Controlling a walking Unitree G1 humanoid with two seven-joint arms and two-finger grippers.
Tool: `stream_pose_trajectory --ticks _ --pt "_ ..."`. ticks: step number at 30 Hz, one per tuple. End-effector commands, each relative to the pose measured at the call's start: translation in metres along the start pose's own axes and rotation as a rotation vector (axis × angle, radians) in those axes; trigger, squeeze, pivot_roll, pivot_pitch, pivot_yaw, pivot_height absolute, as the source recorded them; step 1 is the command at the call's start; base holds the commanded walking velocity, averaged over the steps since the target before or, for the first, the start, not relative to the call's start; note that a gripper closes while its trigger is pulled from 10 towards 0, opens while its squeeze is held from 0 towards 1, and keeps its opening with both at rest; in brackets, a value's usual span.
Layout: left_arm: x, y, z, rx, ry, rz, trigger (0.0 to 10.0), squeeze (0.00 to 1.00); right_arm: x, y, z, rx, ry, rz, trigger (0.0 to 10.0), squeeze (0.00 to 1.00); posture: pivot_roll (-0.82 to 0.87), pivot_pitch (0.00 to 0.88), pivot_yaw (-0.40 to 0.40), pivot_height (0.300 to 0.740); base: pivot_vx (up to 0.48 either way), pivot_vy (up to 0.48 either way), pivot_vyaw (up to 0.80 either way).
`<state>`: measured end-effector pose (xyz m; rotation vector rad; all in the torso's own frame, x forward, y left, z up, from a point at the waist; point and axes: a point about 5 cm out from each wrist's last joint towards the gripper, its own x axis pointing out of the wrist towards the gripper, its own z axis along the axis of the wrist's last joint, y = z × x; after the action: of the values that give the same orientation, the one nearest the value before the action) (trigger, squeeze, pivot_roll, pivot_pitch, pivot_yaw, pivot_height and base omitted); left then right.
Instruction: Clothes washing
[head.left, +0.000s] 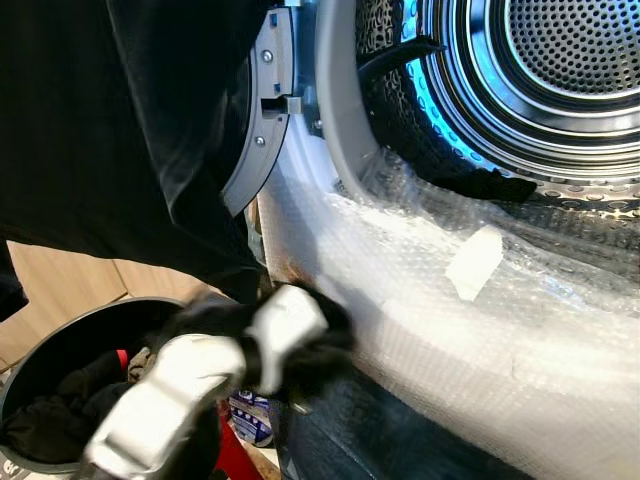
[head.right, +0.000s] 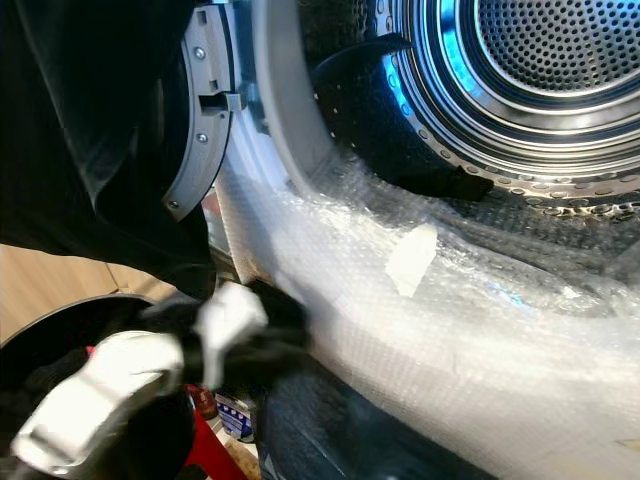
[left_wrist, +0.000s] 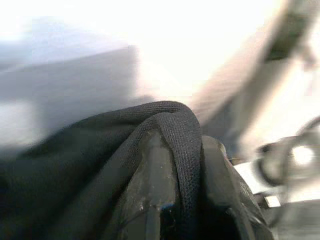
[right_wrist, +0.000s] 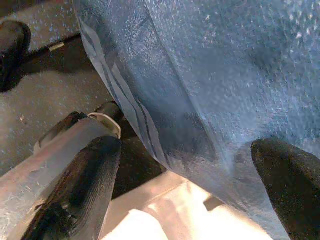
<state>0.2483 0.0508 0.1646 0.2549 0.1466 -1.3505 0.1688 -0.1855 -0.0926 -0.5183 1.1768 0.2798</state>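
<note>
While the left gripper (left_wrist: 172, 210) pinches one black garment (head.left: 120, 120) hanging left of the one washer drum (head.left: 560, 60), one bin (head.left: 60, 345) of clothes sits below-left on wood floor (head.left: 60, 280); right gripper (right_wrist: 195, 185) spread.

The drum (head.left: 570, 60) before me is glossy perforated metal, lit blue at its rim; the washer's lip wears clear, bumpy bubble wrap (head.left: 450, 300) with a strip of matt pale tape (head.left: 474, 262). My left tool (left_wrist: 165, 200) has smooth black fingers (left_wrist: 152, 170) under a matt, finely ribbed black cloth (left_wrist: 100, 150); my arm (head.left: 170, 400) is shiny white plastic; the bucket (head.left: 60, 340) looks like smooth dark plastic.
</note>
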Motion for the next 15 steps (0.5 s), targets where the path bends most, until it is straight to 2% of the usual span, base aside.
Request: stream_pose_trajectory --ticks 1,2,6,8,10,15 --pt "0.019 -0.013 0.0 -0.029 -0.027 -0.125 0.0 0.0 0.0 0.0 -0.001 0.022 0.0 -0.003 10.0 0.0 0.05 0.0 -0.002 0.74 0.0 0.0 0.0" --pt "0.025 -0.018 -0.001 -0.041 -0.028 -0.157 0.0 0.0 0.0 0.001 -0.003 0.02 0.004 0.0 10.0 0.0 0.05 0.0 -0.002 0.74 0.0 0.0 0.0" --pt "0.028 -0.025 -0.015 -0.059 0.014 -0.157 0.0 0.0 0.0 0.003 -0.009 0.021 0.017 0.007 10.0 0.0 0.04 0.0 -0.004 0.74 0.0 0.0 0.0" --pt "0.024 -0.02 -0.027 -0.066 0.051 -0.072 0.0 0.0 0.0 0.002 -0.012 0.023 0.02 0.012 10.0 0.0 0.04 0.0 -0.012 0.74 0.0 0.0 0.0" --pt "0.019 -0.015 -0.033 -0.055 0.082 -0.034 0.0 0.0 0.0 0.002 -0.013 0.011 0.021 0.021 10.0 0.0 0.04 0.0 -0.016 0.74 0.0 0.0 0.0" --pt "0.003 -0.003 -0.037 -0.069 0.098 0.06 0.0 0.0 -0.001 0.001 -0.012 -0.07 -0.004 0.067 10.0 0.0 0.07 0.0 -0.026 0.74 0.0 0.0 0.0"
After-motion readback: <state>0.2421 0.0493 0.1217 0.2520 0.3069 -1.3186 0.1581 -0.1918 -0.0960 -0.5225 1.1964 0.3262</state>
